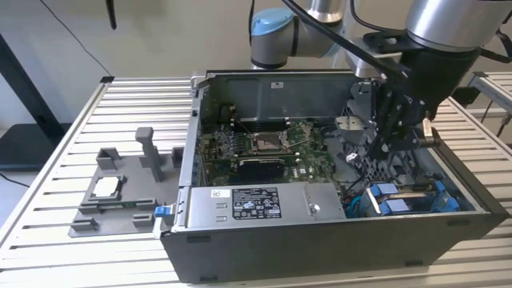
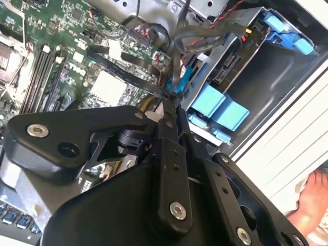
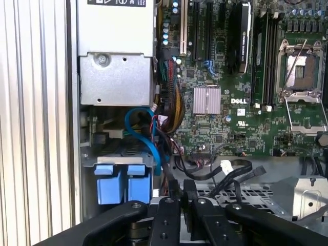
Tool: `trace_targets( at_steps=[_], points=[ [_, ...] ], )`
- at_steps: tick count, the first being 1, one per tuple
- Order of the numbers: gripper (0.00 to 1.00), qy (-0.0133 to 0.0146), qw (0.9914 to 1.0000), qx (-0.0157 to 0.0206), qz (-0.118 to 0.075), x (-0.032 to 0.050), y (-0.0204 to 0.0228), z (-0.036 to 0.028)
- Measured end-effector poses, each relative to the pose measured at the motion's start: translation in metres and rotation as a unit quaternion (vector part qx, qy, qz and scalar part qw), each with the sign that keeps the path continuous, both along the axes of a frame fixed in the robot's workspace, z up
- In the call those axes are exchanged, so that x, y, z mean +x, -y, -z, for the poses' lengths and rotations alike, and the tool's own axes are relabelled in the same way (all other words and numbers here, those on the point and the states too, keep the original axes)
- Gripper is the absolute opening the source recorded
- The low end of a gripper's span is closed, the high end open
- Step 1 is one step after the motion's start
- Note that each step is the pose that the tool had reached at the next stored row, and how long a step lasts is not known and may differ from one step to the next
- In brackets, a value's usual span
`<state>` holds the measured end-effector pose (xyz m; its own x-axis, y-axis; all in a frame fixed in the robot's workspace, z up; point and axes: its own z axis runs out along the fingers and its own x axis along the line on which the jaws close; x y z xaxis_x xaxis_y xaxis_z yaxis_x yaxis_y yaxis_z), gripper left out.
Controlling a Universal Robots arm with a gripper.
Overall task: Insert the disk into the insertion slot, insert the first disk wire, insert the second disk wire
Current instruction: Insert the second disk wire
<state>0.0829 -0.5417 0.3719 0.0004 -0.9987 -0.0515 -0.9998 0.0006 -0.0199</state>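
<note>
My gripper (image 1: pixel 382 150) reaches down into the open computer case, at the exterior view's right, above the drive bay. In both wrist views its fingertips are pressed together on a thin black disk wire (image 2: pixel 177 56) (image 3: pixel 165 171); the gripper (image 2: pixel 171 100) (image 3: pixel 180 193) is shut on it. The disk sits in the insertion slot (image 1: pixel 420 191), and its blue carrier tabs (image 1: pixel 392 201) (image 2: pixel 218 107) (image 3: pixel 123 184) show at the case's front corner. Most of the disk body is hidden by the bay.
The grey power-supply box (image 1: pixel 256 204) lies beside the bay, with the green motherboard (image 1: pixel 264 150) behind it. Loose black ribbon cables (image 3: pixel 230 171) lie close to the fingers. A grey fixture (image 1: pixel 120 192) stands on the slatted table. A hand (image 2: pixel 312 200) rests outside the case.
</note>
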Motion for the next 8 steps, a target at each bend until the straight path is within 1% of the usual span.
trace_targets(
  at_steps=[2,6,8],
  points=[
    [0.16,-0.0016,1.0,0.0018,0.0,0.0034,0.0031,0.0002],
    [0.16,-0.0058,0.99997,0.0047,0.0,0.0112,0.0096,0.0008],
    [0.16,-0.0085,0.99995,0.0057,0.0,0.0149,0.013,0.0016]
  ],
)
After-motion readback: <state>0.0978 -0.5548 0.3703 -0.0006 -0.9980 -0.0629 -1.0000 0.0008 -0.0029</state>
